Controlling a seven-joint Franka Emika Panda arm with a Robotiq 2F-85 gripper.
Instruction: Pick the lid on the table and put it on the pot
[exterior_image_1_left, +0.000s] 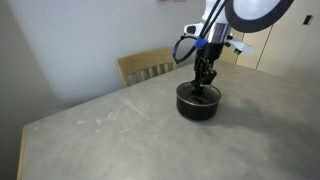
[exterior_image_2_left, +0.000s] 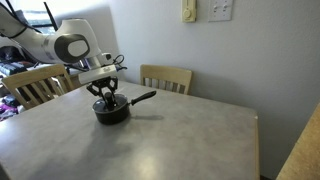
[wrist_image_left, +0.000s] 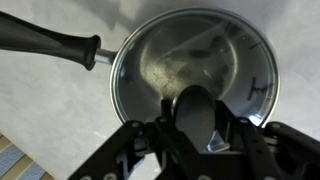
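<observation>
1. Lid (wrist_image_left: 165, 60) sits on pot (exterior_image_1_left: 197, 104), rim to rim, mid table (exterior_image_1_left: 100, 135).
2. Gripper (wrist_image_left: 197, 118) half open, fingers (wrist_image_left: 160, 135) loosely around knob (wrist_image_left: 197, 105) on both sides.
3. Handle (wrist_image_left: 50, 40) sticks out sideways; chair (exterior_image_2_left: 165, 77) behind table.

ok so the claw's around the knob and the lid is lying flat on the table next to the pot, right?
Not quite. The claw is around the knob, but the lid isn't on the table next to the pot. The wrist view shows it sitting on the pot, its metal rim ringing the mouth.
</observation>
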